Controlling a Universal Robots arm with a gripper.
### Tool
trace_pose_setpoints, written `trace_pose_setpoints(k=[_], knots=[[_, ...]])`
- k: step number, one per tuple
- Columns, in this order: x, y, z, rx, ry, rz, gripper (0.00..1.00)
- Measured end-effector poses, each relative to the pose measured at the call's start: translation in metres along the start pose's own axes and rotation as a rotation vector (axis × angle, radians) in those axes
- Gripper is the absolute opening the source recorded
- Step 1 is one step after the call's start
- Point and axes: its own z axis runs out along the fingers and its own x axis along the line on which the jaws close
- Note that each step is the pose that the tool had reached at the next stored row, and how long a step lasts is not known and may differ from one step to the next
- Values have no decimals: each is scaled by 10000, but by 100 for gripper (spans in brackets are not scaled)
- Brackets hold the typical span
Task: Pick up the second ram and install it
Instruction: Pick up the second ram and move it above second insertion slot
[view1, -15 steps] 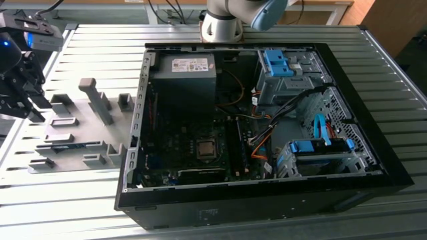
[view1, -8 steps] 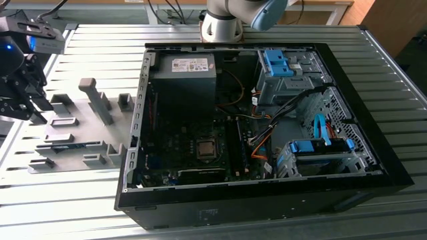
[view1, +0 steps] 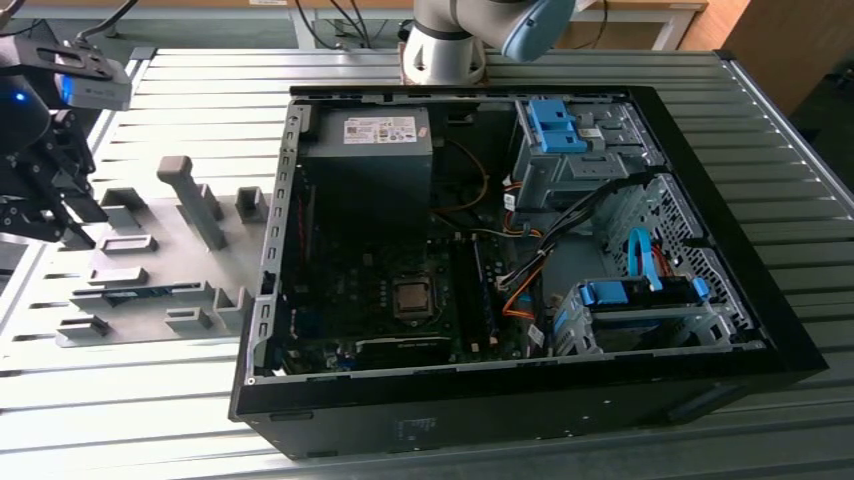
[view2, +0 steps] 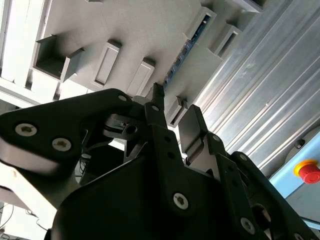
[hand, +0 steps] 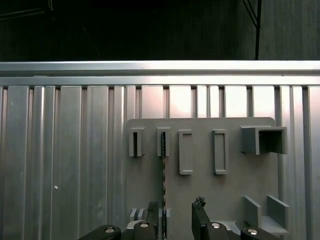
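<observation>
The second ram (view1: 158, 292) is a thin blue stick standing on edge between grey holder blocks on the grey holder plate (view1: 167, 245), at the exterior view's left. In the first wrist view the second ram (hand: 163, 172) is seen edge-on as a narrow dark line. In the second wrist view its blue edge (view2: 187, 47) runs between the blocks. My gripper (view1: 74, 222) hangs over the plate's outer side, above the stick. It is open (hand: 176, 217), and the stick's line runs toward the gap, close to one finger (hand: 152, 216). Nothing is held between the fingers (view2: 192, 125).
An open black computer case (view1: 534, 405) fills the middle, with the motherboard (view1: 387, 285), a power supply (view1: 367, 140) and blue drive-bay clips (view1: 554, 125). A tall grey block (view1: 200, 200) rises from the plate. The arm's base (view1: 447, 50) stands behind the case. A red button (view2: 307, 172) sits beyond the ribbed table.
</observation>
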Motion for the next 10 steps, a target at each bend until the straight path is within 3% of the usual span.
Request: trace_pose_setpoints(k=[10], knots=[[0, -1, 63, -2, 1, 0, 40]])
